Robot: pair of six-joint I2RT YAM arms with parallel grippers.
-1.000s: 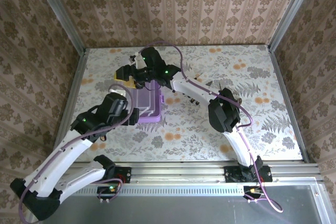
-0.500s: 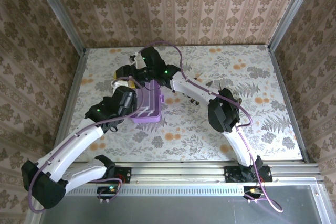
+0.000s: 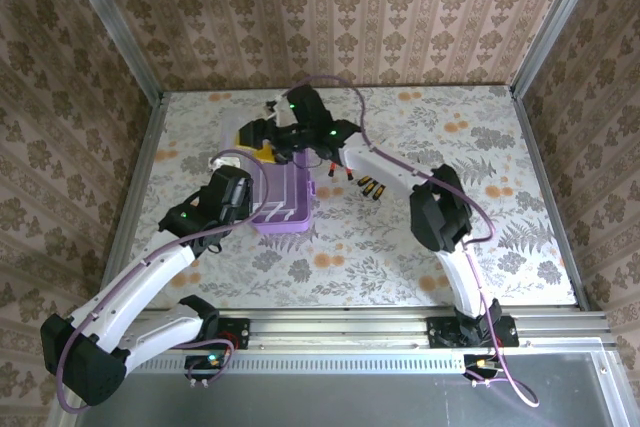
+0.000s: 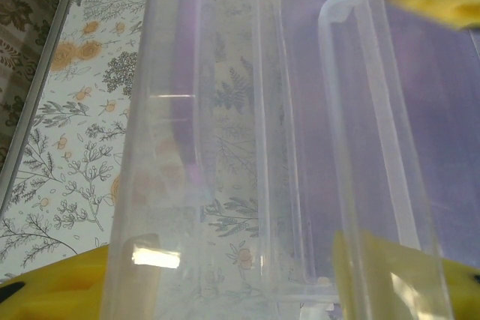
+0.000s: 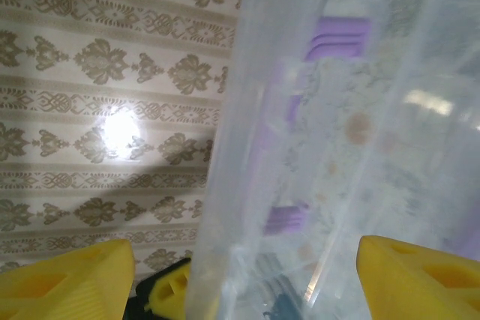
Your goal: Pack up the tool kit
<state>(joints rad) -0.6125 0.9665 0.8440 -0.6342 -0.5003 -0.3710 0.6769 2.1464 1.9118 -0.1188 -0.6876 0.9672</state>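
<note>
Case: lilac case (image 3: pixel 290 209) lies flat on the bench (image 3: pixel 420 257), mid-left.
Lid: clear lid (image 4: pixel 225 148) is raised at the case's left side.
Left fingers (image 4: pixel 45 290): you have them apart, straddling the lid; whether they grip it cannot be told.
Right fingers (image 5: pixel 60 282): wide, either side of the lid; contact unclear.
Screwdrivers (image 3: pixel 365 185): loose, just right of the case.

You see the case (image 3: pixel 285 209) left of centre on the tabletop (image 3: pixel 400 247), with the screwdrivers (image 3: pixel 368 186) lying just to its right.
</note>
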